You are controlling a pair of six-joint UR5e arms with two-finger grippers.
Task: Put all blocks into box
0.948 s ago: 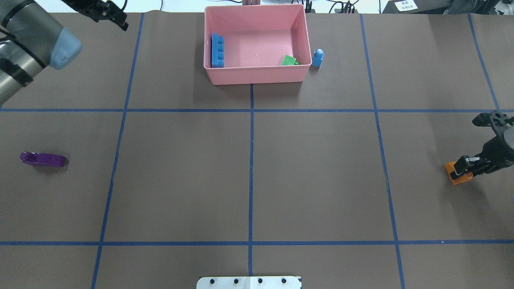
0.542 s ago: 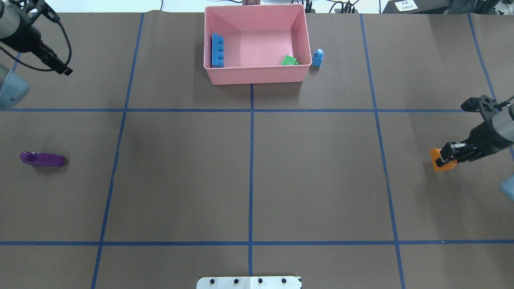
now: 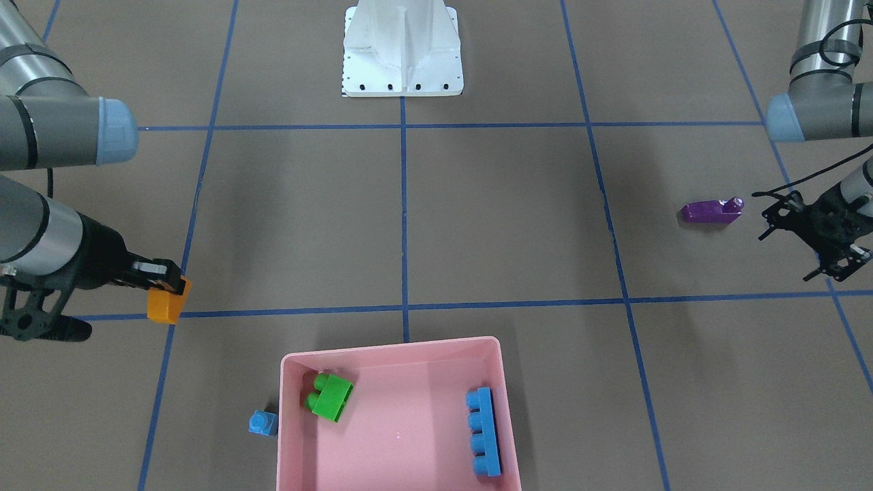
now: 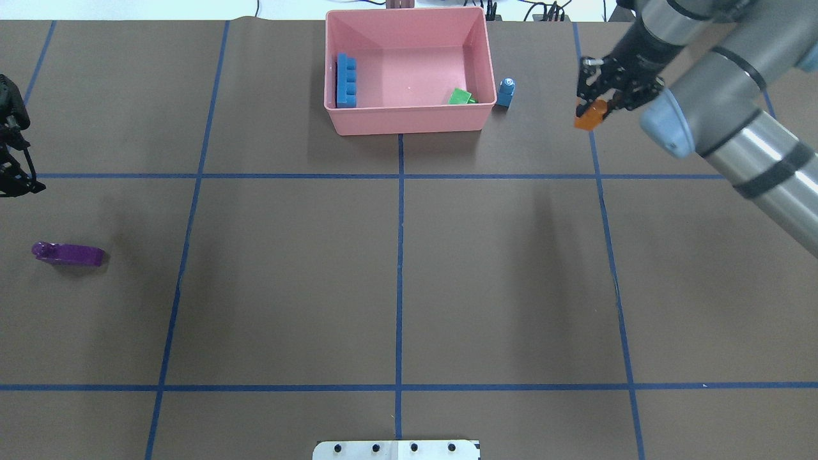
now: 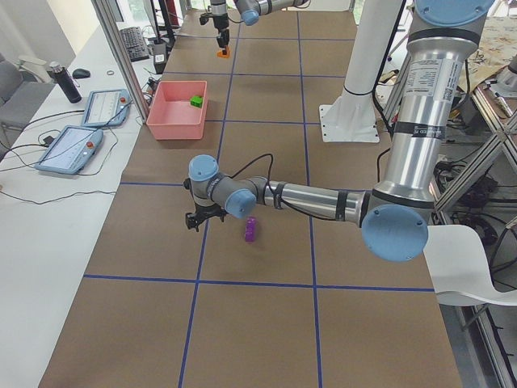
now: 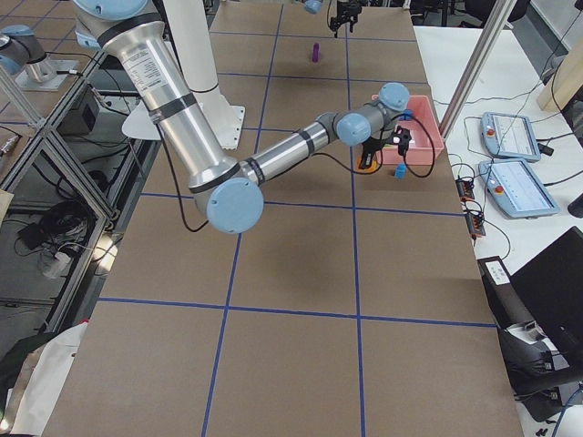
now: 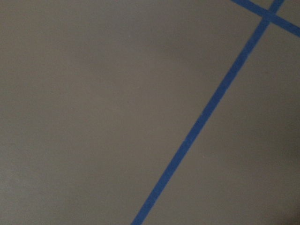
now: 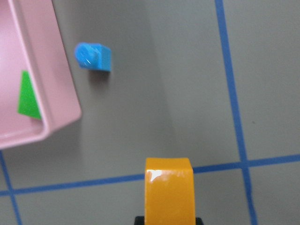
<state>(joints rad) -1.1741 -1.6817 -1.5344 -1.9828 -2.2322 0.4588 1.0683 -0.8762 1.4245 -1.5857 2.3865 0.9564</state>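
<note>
Orange block [image 4: 588, 118] is being gripped by the right hand [image 4: 597, 104] outside the box [image 4: 409, 126], so a miss is being risked by early release.

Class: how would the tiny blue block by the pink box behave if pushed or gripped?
The tiny blue block looks like rigid plastic: probably stiff and light. Taller than wide, it may tip if pushed. The box wall nearby could crowd a grip.

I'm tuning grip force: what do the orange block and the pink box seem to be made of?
The orange block looks like hard, glossy plastic: a bright highlight sits on its surface. The pink box seems moulded plastic too, more satin: thin walls, rounded corners, soft sheen only.
</note>
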